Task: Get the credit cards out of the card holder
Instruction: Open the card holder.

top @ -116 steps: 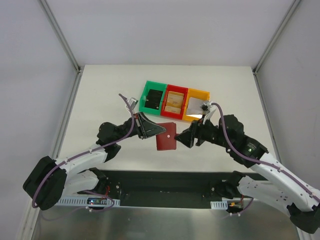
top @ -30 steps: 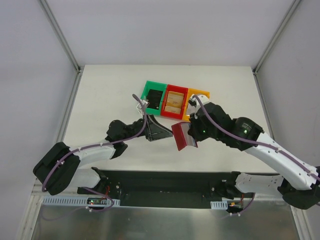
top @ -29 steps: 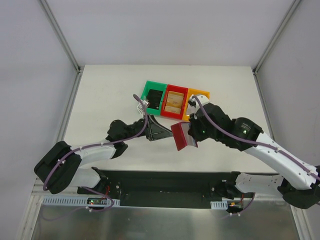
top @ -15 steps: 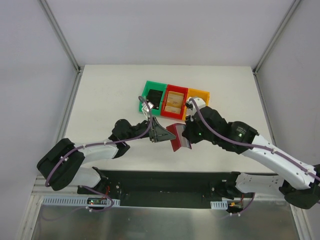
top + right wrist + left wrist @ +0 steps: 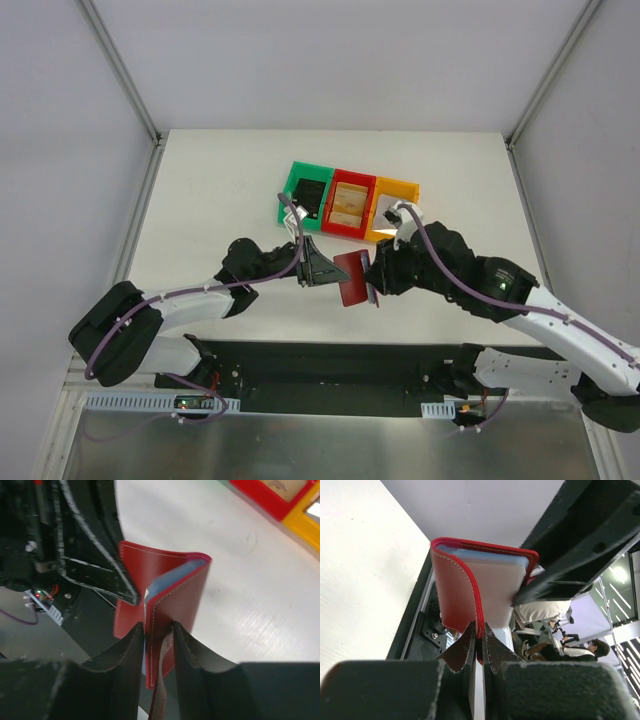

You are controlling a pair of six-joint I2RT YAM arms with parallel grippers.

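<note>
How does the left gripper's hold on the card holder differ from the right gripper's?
The left gripper is shut on a thin red edge of the card holder; the right gripper straddles the opposite flap with jaws wider apart, and whether it pinches is unclear. The left gripper bites only red cover; the right gripper's flap includes a grey-blue panel. Both work the same opened holder from opposite sides.

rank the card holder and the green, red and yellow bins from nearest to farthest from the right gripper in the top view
1. card holder, right at the right gripper, on its left.
2. yellow bin and red bin, just beyond it; too close to call.
3. green bin, far left of the row.
</note>
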